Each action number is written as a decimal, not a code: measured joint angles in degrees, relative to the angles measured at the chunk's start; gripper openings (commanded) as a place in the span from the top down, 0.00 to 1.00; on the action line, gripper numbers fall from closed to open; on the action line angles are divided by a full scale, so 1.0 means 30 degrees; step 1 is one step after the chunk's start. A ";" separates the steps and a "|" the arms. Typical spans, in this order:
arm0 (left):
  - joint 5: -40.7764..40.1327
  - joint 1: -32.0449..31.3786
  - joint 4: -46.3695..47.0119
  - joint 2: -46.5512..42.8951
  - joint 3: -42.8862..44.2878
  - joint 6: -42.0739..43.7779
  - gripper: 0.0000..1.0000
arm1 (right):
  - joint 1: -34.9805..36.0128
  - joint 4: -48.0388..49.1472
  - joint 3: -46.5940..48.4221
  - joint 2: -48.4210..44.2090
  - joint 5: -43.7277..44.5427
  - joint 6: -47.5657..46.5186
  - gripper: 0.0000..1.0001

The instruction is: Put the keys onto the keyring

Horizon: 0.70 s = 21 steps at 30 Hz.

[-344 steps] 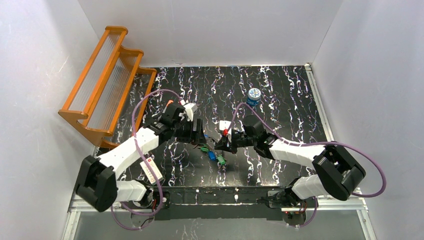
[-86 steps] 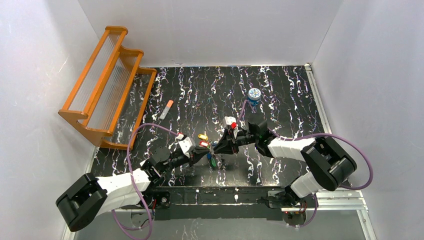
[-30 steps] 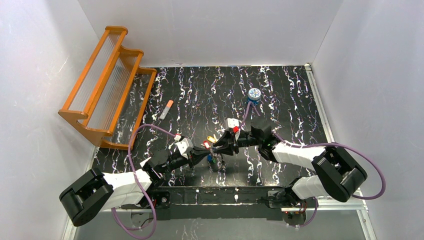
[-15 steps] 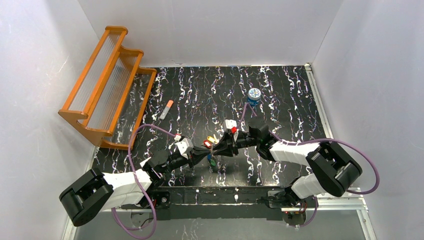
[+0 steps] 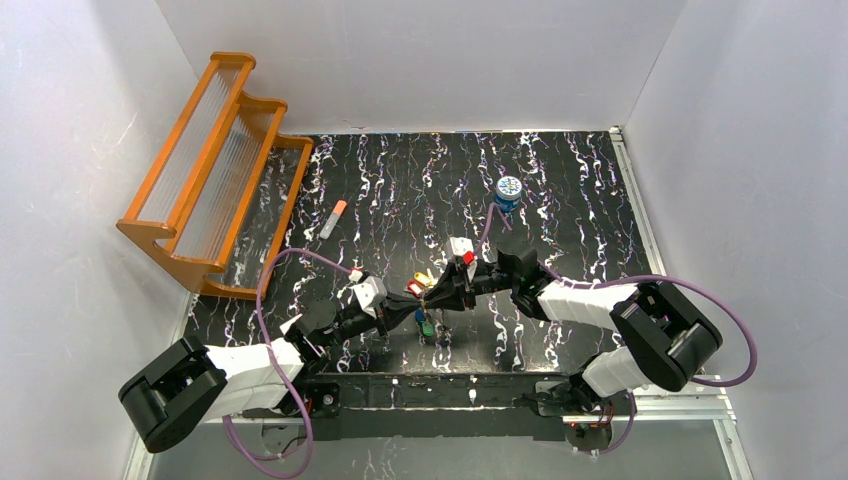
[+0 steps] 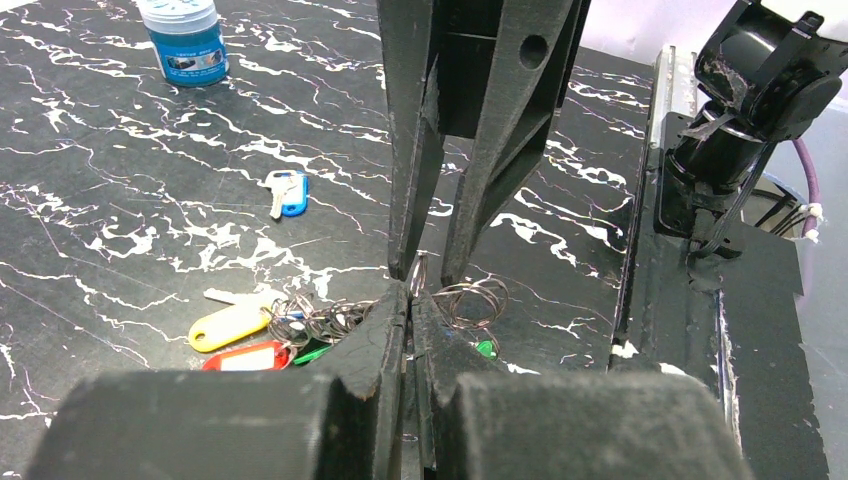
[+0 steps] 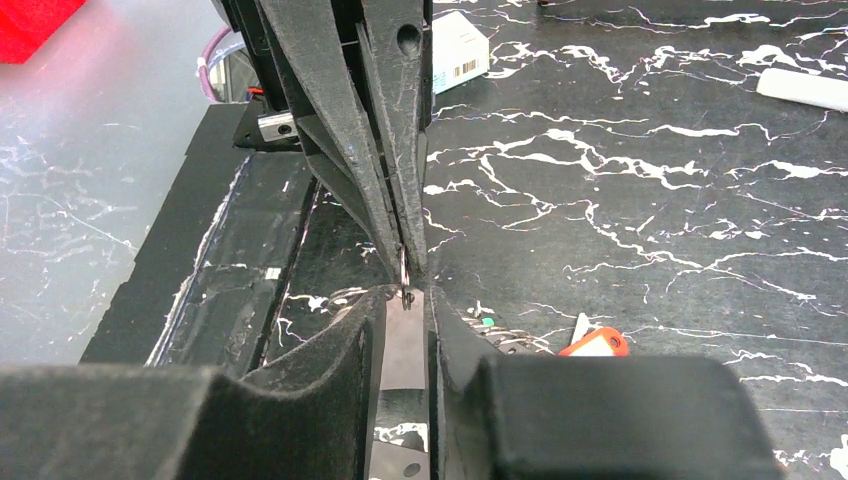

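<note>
Threading step, we judge: left gripper [image 6: 412,298] pinched tight on the keyring [image 6: 416,272]; right gripper [image 6: 425,278] narrowly parted astride it; next needs a square clamp.

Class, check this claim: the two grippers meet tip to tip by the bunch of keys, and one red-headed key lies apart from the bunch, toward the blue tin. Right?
Not quite. The lone key toward the blue tin has a blue head, not red, as the left wrist view shows. The left gripper and right gripper do meet tip to tip by the bunch of keys.
</note>
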 measured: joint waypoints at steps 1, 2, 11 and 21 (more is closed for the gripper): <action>0.0007 0.0000 0.0000 0.0007 0.0000 0.0000 1.00 | 0.0000 0.0000 0.0022 0.0007 0.0000 0.0022 0.76; 0.0015 0.0000 0.0000 0.0000 0.0000 0.0000 1.00 | 0.0000 0.0007 0.0044 0.0029 -0.0007 0.0029 0.78; 0.0168 0.0000 -0.0015 0.0022 0.0000 -0.0007 1.00 | 0.0000 0.0015 0.0393 0.0568 -0.0342 0.0073 0.83; 0.0124 0.0007 -0.0007 0.0080 0.0000 0.0007 0.50 | -0.0051 -0.0022 0.0488 0.0750 -0.0576 0.0036 0.99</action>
